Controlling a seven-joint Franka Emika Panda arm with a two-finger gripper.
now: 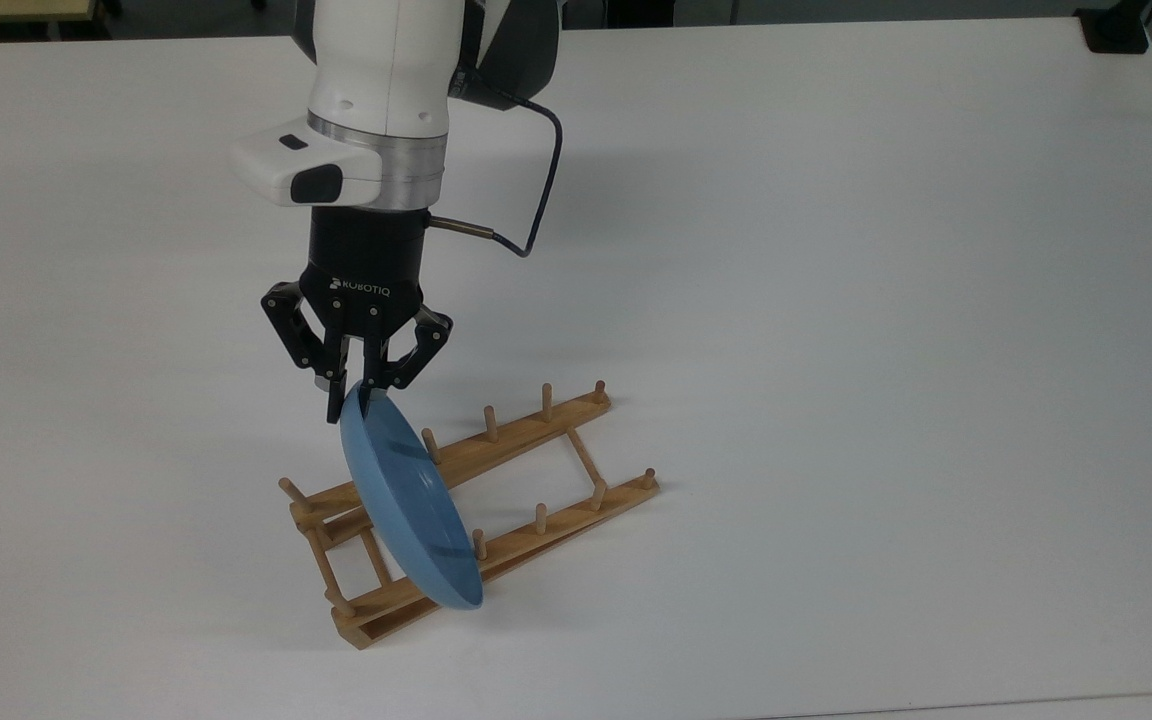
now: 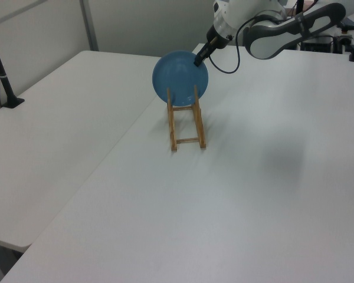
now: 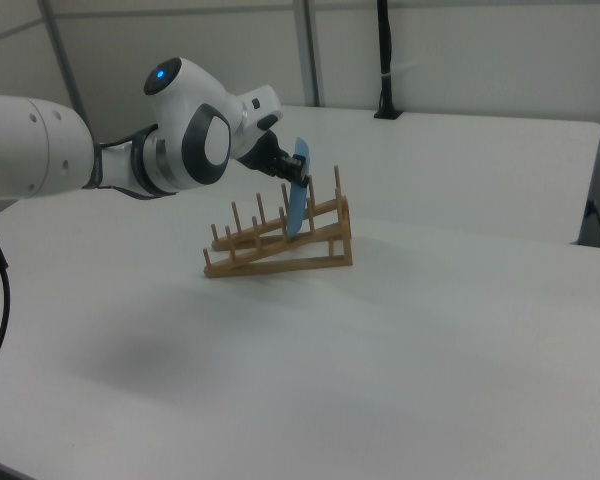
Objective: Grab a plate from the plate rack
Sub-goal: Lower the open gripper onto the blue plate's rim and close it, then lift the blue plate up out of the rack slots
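1. the pincer [image 1: 354, 400] is seen closed down to a narrow gap on the upper rim of the plate [image 1: 408, 500], one finger on each face of the rim; it is judged to be clenched on the plate.
2. the plate is seen standing on edge, tilted, in a slot of the plate rack [image 1: 496, 520] near the rack's end at the top view's left; in the right view the plate [image 3: 298, 200] is seen at the raised end of the plate rack [image 3: 280, 250], its lower edge down between the pegs.
3. the approach and the closing of the grip are judged done; the lift is not yet done, as the plate is seated between the rails.
4. what is left, as judged: the plate is to be raised clear of the pegs and carried off the rack.
5. the rack is seen resting on the white worktop [image 1: 886, 300], with its other slots unoccupied.
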